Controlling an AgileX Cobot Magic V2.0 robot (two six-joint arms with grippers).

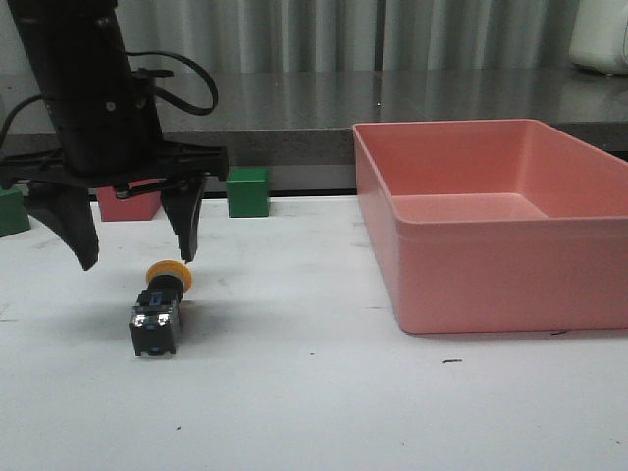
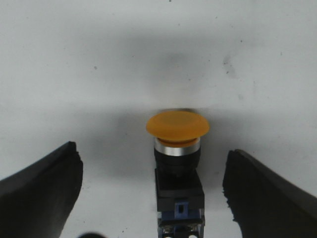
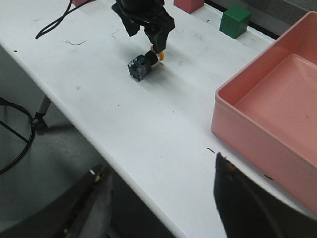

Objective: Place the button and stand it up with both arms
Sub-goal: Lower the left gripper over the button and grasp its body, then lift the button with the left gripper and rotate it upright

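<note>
The button point(image 1: 160, 305) lies on its side on the white table, yellow cap pointing away from me, black-and-clear base toward me. My left gripper point(image 1: 137, 250) hangs open just above and behind it, one finger on each side. In the left wrist view the button point(image 2: 178, 168) lies between the spread fingers point(image 2: 42, 191) without touching them. My right gripper point(image 3: 161, 171) is open and empty, high over the table's front edge. In the right wrist view the button point(image 3: 144, 64) and the left gripper point(image 3: 146, 27) are far off.
A large pink bin point(image 1: 510, 231) stands at the right. A green cube point(image 1: 247, 191), a red block point(image 1: 129, 203) and another green cube point(image 1: 12, 211) sit along the back edge. A cable point(image 3: 54, 22) hangs from my left arm at the far left.
</note>
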